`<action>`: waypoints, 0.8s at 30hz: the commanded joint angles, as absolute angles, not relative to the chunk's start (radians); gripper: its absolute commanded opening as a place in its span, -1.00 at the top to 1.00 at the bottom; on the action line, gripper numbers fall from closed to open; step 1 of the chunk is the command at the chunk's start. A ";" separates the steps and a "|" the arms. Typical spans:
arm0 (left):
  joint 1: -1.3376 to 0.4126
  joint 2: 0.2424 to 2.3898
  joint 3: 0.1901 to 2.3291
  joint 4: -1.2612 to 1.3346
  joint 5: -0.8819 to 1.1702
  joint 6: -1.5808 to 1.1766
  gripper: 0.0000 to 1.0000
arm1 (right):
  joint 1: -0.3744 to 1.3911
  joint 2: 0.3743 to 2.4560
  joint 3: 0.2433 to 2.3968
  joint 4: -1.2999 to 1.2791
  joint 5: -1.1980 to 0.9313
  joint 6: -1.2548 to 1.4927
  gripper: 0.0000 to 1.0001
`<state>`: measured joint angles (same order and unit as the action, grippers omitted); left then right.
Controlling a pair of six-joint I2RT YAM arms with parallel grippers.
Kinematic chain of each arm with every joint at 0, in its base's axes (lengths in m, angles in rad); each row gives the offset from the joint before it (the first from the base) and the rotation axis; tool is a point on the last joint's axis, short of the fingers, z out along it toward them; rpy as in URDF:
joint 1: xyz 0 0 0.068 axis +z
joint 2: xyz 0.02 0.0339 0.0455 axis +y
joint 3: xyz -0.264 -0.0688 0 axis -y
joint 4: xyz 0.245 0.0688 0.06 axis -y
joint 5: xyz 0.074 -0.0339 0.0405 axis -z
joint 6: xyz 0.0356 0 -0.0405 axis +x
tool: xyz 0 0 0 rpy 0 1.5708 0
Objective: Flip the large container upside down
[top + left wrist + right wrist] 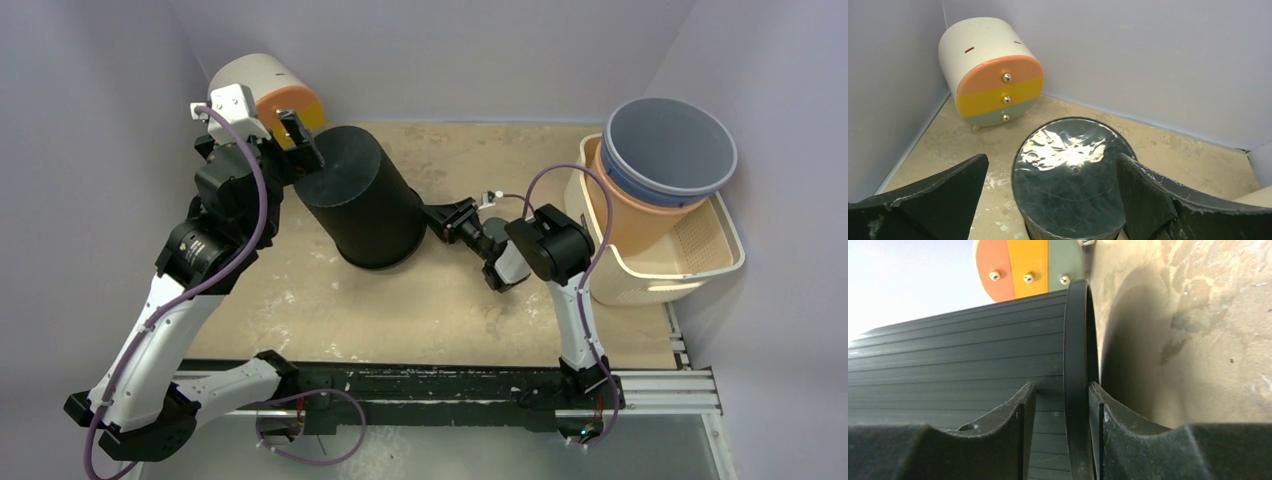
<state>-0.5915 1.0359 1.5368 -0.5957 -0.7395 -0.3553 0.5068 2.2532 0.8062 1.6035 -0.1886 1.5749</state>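
The large black ribbed container (360,200) stands on the table with its closed, glossy base up and its open end down. My left gripper (295,150) is open and hovers over the base (1068,180), its fingers (948,195) wide apart on either side and touching nothing. My right gripper (440,215) is low at the container's right side. In the right wrist view its jaws (1063,387) straddle the container's bottom rim (1075,340): one finger lies against the rim, the other stands a little off it over the ribbed wall (948,365).
A small white drawer unit (270,90) with orange, yellow and green fronts stands in the back left corner, close behind the container. A white basket (700,250) at the right holds an orange bucket (630,215) with a blue one (670,150) nested in it.
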 commanded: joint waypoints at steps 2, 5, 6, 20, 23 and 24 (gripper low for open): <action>-0.596 1.030 1.516 -0.551 -0.741 -0.350 -0.89 | 0.495 2.179 0.792 1.714 -0.224 1.436 0.07; -0.596 1.030 1.515 -0.555 -0.742 -0.347 -0.89 | 0.495 2.118 0.788 1.576 -0.204 1.364 -0.08; -0.597 1.028 1.513 -0.557 -0.744 -0.347 -0.89 | 0.494 2.094 0.785 1.521 -0.192 1.335 -0.10; -0.597 1.011 1.479 -0.557 -0.739 -0.349 -0.89 | 0.494 1.905 0.842 0.884 -0.082 1.029 -0.42; -0.596 1.010 1.471 -0.553 -0.738 -0.350 -0.89 | 0.495 1.894 0.843 0.828 -0.063 0.993 -0.43; -0.597 1.011 1.471 -0.554 -0.739 -0.348 -0.89 | 0.495 1.880 0.851 0.802 -0.035 0.968 -0.43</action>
